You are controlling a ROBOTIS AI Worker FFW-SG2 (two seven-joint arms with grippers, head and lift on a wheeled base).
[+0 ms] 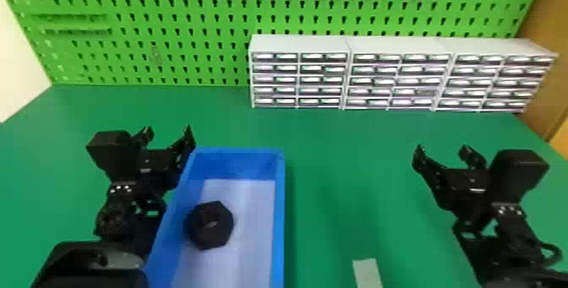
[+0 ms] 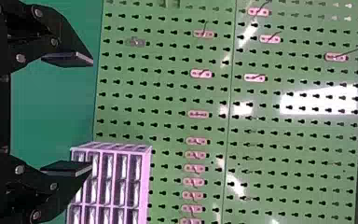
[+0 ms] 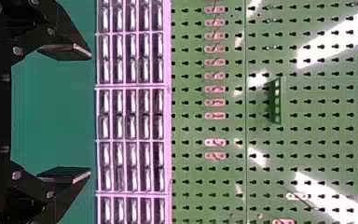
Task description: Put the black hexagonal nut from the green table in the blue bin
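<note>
Black hexagonal nut [image 1: 210,225] within blue bin [image 1: 279,207], its goal; left end effector [image 1: 167,132] beside the bin, right end effector [image 1: 441,150] well apart, both released, presumably finished.

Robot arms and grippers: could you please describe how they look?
The left arm and right arm are black and jointed, each with a boxy housing and small pale dots near the wrist. A black cable loops from the right arm. The left gripper and right gripper each have two angular black fingers with flat pads.
</note>
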